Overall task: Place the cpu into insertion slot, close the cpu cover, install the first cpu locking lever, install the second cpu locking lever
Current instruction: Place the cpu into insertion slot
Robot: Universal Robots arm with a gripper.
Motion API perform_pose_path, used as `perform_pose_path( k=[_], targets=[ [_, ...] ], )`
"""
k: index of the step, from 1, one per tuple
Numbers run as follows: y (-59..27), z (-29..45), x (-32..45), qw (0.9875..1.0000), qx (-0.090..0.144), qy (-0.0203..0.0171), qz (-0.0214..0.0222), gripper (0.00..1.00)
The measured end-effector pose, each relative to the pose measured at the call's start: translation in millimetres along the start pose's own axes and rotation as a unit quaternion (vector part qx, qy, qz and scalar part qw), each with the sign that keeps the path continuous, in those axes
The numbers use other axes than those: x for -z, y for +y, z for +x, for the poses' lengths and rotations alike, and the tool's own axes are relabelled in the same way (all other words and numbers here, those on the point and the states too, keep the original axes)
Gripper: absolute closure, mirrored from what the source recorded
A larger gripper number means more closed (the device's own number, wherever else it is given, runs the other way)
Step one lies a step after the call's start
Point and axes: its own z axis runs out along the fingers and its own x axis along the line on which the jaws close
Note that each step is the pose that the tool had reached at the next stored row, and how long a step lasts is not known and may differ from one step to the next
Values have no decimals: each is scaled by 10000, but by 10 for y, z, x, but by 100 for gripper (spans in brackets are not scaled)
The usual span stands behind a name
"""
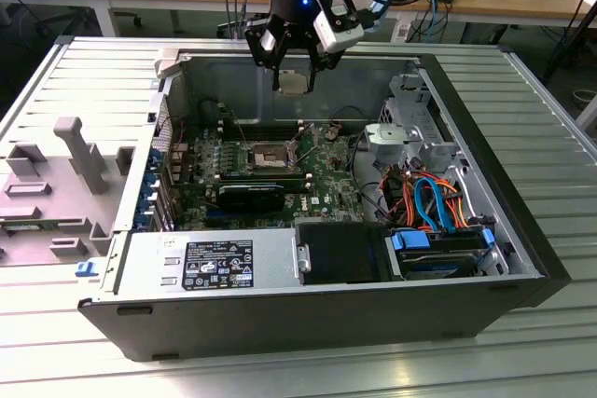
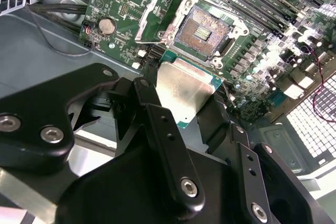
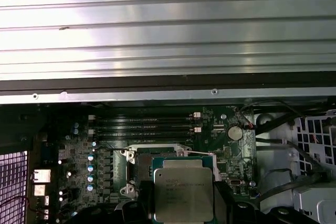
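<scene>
Gripper point(image 1: 294, 75) holds the cpu point(image 1: 296, 83) over the open computer case point(image 1: 280, 319).
Its fingers point(image 2: 156, 121) clamp the chip's opposite edges, with the silver top showing in both wrist views. The chip hangs well above the insertion slot point(image 1: 270, 153), whose dark centre lies uncovered on the green motherboard point(image 1: 328, 172).

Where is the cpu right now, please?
In the exterior view, the gripper holds the cpu above the open case, clear of the empty insertion slot.

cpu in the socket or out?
Out. The gripper holds the cpu above the board; the insertion slot lies empty, its dark contact field exposed.
</scene>
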Motion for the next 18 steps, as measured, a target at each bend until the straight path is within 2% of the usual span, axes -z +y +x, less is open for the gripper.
perform_pose_path(
  k=[18],
  targets=[
    [-11,-1,-35,10000,0,0,0,46]
  ],
)
